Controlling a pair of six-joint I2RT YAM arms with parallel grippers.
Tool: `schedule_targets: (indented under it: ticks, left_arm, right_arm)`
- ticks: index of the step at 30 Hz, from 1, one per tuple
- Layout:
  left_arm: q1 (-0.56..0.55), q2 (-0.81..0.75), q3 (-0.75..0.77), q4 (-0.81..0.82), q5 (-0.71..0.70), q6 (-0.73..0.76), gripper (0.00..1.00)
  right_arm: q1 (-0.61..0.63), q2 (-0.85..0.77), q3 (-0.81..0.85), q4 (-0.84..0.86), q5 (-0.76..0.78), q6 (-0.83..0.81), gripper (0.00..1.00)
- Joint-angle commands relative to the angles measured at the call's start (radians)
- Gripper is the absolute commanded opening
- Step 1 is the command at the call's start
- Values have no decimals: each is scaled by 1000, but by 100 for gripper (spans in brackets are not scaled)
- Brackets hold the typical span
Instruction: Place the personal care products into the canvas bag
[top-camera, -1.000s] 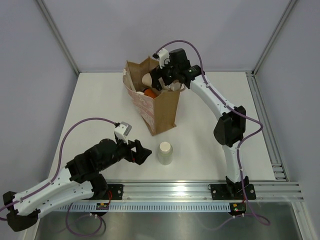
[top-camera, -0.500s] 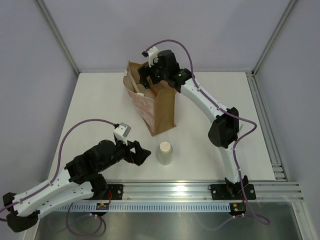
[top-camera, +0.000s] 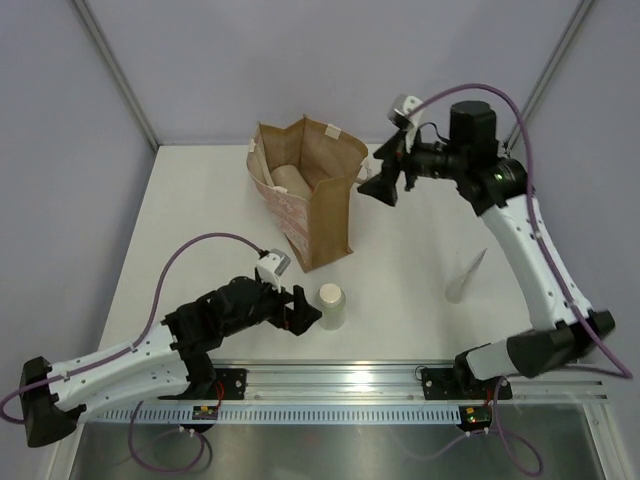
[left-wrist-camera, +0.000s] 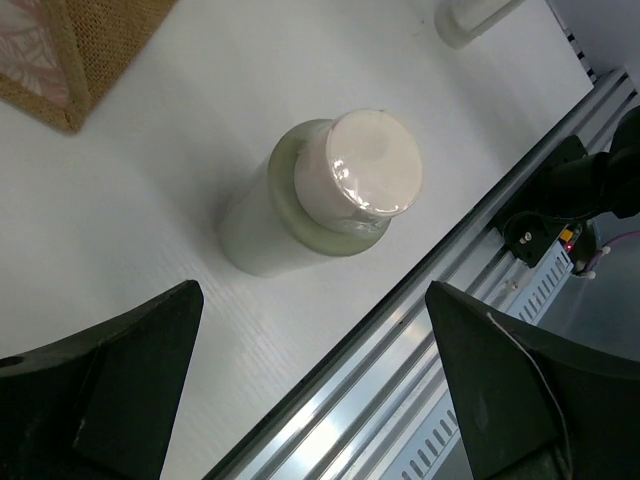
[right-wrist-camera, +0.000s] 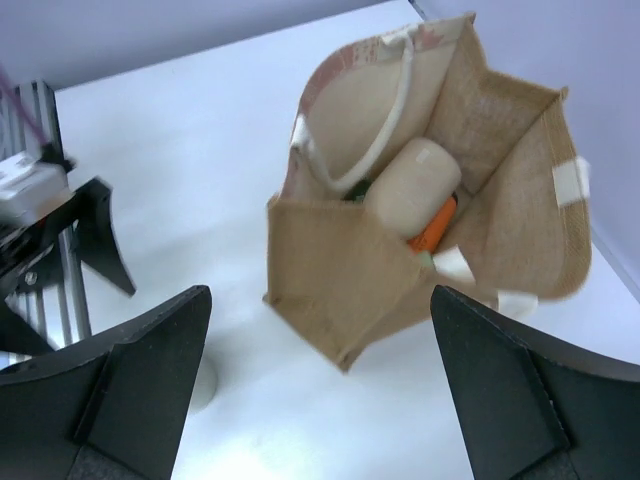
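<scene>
You are pulling the right pincer (top-camera: 378, 180) out of the canvas bag (top-camera: 322, 212), apart and empty — the left pincer (top-camera: 307, 309), also apart, is nearing the cream cylinder (top-camera: 331, 305) next.

Upright canvas bag (top-camera: 325, 215) — cream bottle (top-camera: 331, 306) outside

Two white-shelled arms (top-camera: 110, 367) with black joints (top-camera: 465, 125), looping purple cables (top-camera: 200, 238), small white wrist cameras (top-camera: 272, 266).
</scene>
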Motion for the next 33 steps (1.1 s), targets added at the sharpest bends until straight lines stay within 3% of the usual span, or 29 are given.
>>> schedule_targets:
  ticks: [1, 8, 17, 25, 31, 33]
  left_arm:
    - [-47, 39, -10, 108, -75, -64, 99]
    - [-169, 187, 8, 174, -317, -92, 99]
    - [-231, 517, 172, 234, -483, -23, 99]
    - [-244, 689, 278, 167, -632, -110, 98]
    - [-248, 689, 279, 142, -637, -123, 76]
    - [-253, 677, 281, 130, -633, -115, 59]
  right_arm:
    - [-102, -190, -163, -113, -50, -108, 100]
    - [-337, -441, -379, -225, -79, -127, 100]
    - [-389, -643, -620, -193, -41, -55, 100]
    - [-407, -764, -712, -198, -43, -43, 100]
    - [-437, -818, -754, -164, -49, -17, 100]
    - [-441, -830, -764, -156, -52, -7, 99]
